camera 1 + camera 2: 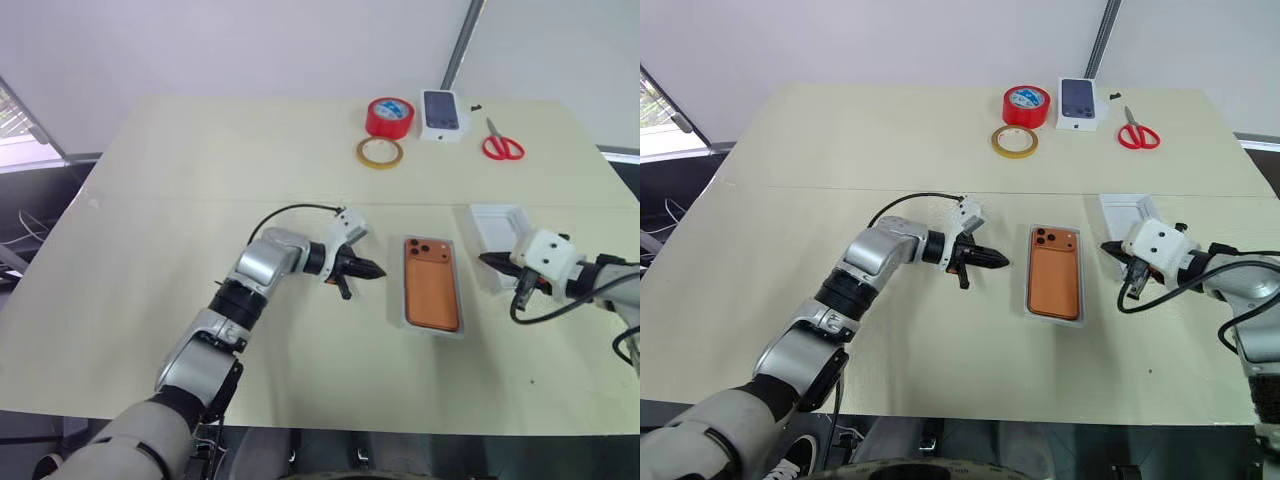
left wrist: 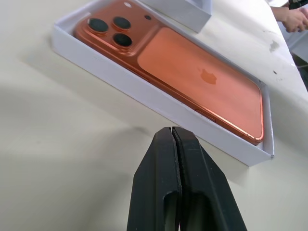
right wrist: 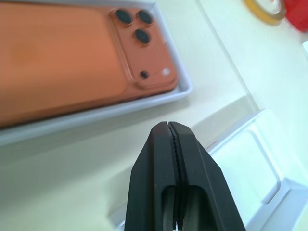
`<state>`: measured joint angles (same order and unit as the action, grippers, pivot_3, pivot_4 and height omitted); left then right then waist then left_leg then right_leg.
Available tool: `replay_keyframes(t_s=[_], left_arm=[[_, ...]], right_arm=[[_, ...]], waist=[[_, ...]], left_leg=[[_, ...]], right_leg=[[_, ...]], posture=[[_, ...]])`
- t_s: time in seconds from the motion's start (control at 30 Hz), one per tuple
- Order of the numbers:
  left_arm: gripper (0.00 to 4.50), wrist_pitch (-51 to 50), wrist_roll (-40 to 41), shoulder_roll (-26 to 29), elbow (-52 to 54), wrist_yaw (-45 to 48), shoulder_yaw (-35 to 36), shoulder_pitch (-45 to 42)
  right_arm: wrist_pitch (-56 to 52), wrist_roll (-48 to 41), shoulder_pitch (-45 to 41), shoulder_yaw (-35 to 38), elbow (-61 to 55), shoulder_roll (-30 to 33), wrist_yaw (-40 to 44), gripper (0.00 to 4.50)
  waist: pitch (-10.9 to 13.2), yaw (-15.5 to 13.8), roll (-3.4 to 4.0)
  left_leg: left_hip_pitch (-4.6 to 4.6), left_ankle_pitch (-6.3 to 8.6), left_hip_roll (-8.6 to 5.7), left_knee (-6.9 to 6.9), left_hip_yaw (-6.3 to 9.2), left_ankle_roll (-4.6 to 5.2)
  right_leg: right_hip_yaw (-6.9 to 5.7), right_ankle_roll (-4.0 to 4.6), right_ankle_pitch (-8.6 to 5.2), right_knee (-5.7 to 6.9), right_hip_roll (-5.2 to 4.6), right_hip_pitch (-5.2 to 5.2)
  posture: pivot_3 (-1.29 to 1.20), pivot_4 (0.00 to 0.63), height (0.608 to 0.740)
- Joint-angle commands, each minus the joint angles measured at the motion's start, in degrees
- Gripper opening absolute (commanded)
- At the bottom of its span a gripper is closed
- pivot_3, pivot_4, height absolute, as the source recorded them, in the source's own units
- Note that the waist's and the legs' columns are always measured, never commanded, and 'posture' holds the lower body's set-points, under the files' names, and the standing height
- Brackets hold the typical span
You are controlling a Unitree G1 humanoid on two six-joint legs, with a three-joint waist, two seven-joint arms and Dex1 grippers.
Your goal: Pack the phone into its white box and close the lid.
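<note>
Bright, even overhead light, soft shadows on the bench (image 1: 200, 180). Head views sharp; right wrist view blurs the phone (image 3: 57, 57) close up. No glare.

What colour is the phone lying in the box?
Copper-orange phone, clearest in the left wrist view.

No readable words or nos. anywhere. Only sign: small apple-shaped logo, centre of the phone's (image 2: 192, 77) copper-orange back, seen in left wrist view; phone lies camera side up in the white box (image 2: 144, 94). Small white box (image 1: 442, 112) at far table edge has a dark phone pic printed on top, no legible txt on it. Red tape roll (image 1: 389, 117) beside it: inner core shows faint marks, too small to read.
</note>
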<state>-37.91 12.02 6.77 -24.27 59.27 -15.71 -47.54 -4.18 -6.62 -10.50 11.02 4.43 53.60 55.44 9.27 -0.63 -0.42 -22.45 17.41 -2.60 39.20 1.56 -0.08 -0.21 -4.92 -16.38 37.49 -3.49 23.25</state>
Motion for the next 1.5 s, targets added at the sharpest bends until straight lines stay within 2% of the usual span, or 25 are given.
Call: replay_keyframes(t_s=[0.03,0.13,0.2,0.23,0.27,0.33,0.4,0.47,0.63,0.73,0.83,1.07,1.5], left_arm=[[1.41,4.98,2.0,0.95,4.32,-1.9,4.58,0.59],[2.79,14.38,2.07,5.31,8.07,1.63,6.33,4.3],[3.93,18.41,2.36,7.28,8.93,3.67,6.39,5.94],[4.35,18.99,2.41,8.11,9.05,4.12,6.46,6.43],[4.44,20.31,2.87,9.02,9.58,5.35,6.68,7.19],[4.44,24.98,3.03,10.71,10.69,7.32,7.13,8.98],[4.44,32.52,3.02,12.38,10.62,9.38,8.12,11.13],[4.44,35.87,3.68,13.42,9.92,11.01,8.53,12.19],[4.44,41.41,4.75,15.32,9.39,15.06,8.82,13.69],[4.44,44.36,5.42,16.0,9.76,16.09,9.43,15.06],[4.44,47.31,5.65,16.41,9.53,16.63,9.83,16.16],[4.44,51.4,5.56,16.74,10.1,15.84,9.62,19.41],[4.44,55.96,3.94,16.62,11.94,12.82,8.97,22.27]], right_arm=[[-7.62,-4.52,-4.14,1.71,0.32,-1.49,-1.38,1.4],[-13.48,-5.05,-6.04,2.92,-0.62,-4.2,-7.25,2.8],[-16.62,-4.42,-5.77,3.47,-1.32,-5.21,-10.46,3.94],[-17.95,-3.91,-5.49,3.68,-1.8,-5.69,-12.18,4.35],[-20.46,-3.58,-4.97,3.99,-2.83,-6.33,-14.37,4.45],[-25.09,-2.54,-3.72,4.35,-5.31,-7.65,-19.07,4.45],[-33.65,-3.58,-2.76,3.41,-9.93,-8.49,-21.08,4.45],[-38.95,-4.14,-3.34,2.71,-12.59,-8.79,-22.35,4.45],[-53.57,-5.83,-7.17,0.37,-14.32,-6.35,-21.58,4.45],[-68.54,-10.38,-13.64,-0.85,-13.99,-4.84,-19.4,4.45],[-75.98,-12.48,-18.46,-3.77,-13.49,-2.43,-17.99,4.45],[-82.56,-14.65,-26.22,-11.41,-7.94,0.38,-16.43,4.45],[-76.68,-12.33,-33.87,-21.04,5.51,1.75,-14.51,4.45]], waist=[[0.0,-0.06,0.01],[-0.02,0.34,0.03],[-0.02,0.08,0.04],[-0.03,-0.02,0.05],[-0.03,-0.19,0.05],[-0.03,-0.31,0.05],[-0.03,-0.2,0.06],[-0.03,-0.07,0.07],[-0.05,0.08,0.12],[-0.03,0.37,0.15],[-0.03,0.24,0.15],[-0.03,0.03,0.16],[-0.04,0.01,0.17]], left_leg=[[0.0,0.0,0.01,0.0,0.0,-0.01],[0.0,-0.04,0.04,-0.06,0.0,-0.08],[0.01,-0.09,0.06,-0.13,0.01,-0.16],[0.0,-0.1,0.07,-0.12,0.01,-0.18],[0.0,-0.1,0.07,-0.1,0.0,-0.18],[-0.04,-0.08,0.06,-0.06,0.01,-0.15],[-0.06,-0.04,0.06,-0.08,0.01,-0.1],[-0.09,-0.04,0.05,-0.09,0.01,-0.1],[-0.06,0.09,0.06,-0.09,0.0,0.15],[-0.07,0.15,0.06,-0.08,-0.02,0.26],[-0.07,0.17,0.07,-0.1,0.01,0.28],[-0.1,0.23,0.08,-0.09,-0.01,0.39],[-0.12,0.24,0.08,-0.09,-0.02,0.4]], right_leg=[[0.0,0.0,0.0,0.01,0.0,0.01],[0.0,0.0,0.0,0.01,0.01,0.06],[0.0,0.01,0.0,0.03,0.01,0.1],[0.0,0.01,0.0,0.06,0.01,0.11],[0.0,0.01,0.0,0.06,0.01,0.11],[0.0,0.01,0.0,0.04,-0.01,0.09],[0.01,0.01,0.0,0.02,-0.03,0.12],[0.01,0.02,0.0,0.0,-0.03,0.15],[0.01,0.03,0.01,0.04,-0.03,0.14],[0.01,0.03,0.01,0.04,-0.03,0.16],[0.01,0.03,0.01,0.04,-0.03,0.18],[0.01,0.03,0.01,-0.02,-0.05,0.17],[0.01,0.03,0.01,-0.04,-0.06,0.18]], posture=[[0.0,0.15,0.74],[0.0,0.15,0.74],[0.0,0.15,0.74],[0.0,0.15,0.74],[0.0,0.15,0.74],[0.0,0.15,0.74],[0.0,0.15,0.74],[0.0,0.15,0.74],[0.0,0.15,0.74],[0.0,0.15,0.74],[0.0,0.15,0.74],[0.0,0.15,0.74],[0.0,0.15,0.74]])
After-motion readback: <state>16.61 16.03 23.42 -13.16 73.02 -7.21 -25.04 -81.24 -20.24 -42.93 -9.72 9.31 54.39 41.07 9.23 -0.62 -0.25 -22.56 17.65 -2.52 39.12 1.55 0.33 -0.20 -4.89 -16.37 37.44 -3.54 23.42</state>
